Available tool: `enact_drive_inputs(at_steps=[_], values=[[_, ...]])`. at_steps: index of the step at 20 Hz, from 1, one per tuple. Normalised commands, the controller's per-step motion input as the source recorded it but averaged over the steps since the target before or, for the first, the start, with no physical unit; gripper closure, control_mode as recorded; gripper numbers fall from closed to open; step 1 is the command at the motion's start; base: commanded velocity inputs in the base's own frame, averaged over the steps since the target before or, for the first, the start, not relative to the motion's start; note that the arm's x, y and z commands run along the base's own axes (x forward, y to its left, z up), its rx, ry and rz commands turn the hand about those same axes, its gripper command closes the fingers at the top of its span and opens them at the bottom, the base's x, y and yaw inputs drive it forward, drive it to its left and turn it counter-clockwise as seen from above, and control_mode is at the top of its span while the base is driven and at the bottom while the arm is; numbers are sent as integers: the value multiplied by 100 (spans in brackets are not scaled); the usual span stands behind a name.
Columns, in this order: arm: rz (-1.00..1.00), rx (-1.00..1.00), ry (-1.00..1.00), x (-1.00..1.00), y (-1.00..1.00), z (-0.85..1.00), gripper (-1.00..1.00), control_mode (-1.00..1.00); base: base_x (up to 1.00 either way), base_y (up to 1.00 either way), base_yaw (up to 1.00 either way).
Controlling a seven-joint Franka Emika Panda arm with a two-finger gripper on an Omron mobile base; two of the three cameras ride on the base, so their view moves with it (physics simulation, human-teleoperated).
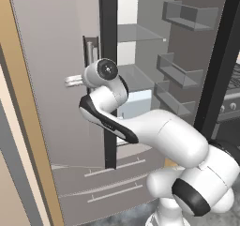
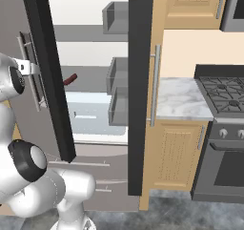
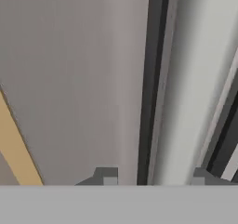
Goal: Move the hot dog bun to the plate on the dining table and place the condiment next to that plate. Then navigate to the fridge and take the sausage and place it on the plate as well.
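1. White arm (image 1: 178, 145) rises from the base and folds tight at the elbow, close against the front of the fridge (image 2: 86, 47).
2. At its end the gripper (image 1: 73, 81) sits at the left door's upright handle (image 1: 89, 51). From the hand camera a fingertip (image 3: 108, 176) stands on each side of the pale grey bar; whether they are pressing it or merely bracketing it cannot be told.
3. Left door (image 1: 56, 103) stands close in front of the hand, while the right side is swung wide, showing its grey bins (image 1: 180, 75).
4. Deeper inside, the sausage (image 2: 70, 78) lies on a shelf just above the white drawer (image 2: 95, 114), partly hidden by the left door's dark edge.
5. Likely trouble: if the hold on the handle is shallow, a pull could slip off it; the folded elbow leaves the door little room to swing and may be struck; a hasty reach past the door edge could knock the sausage rolling backward.
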Motion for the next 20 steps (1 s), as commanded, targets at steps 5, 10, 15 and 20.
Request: enact_drive_inputs(at_steps=[5,10,15,20], values=[[11,0,8,-99,100,14,100,-100,0,0,0],[14,0,12,-99,100,5,100,-100,0,0,0],[16,0,13,-92,100,1,-100,-100,0,0,0],[16,0,2,-93,48,0,-100,-100,0,0,0]])
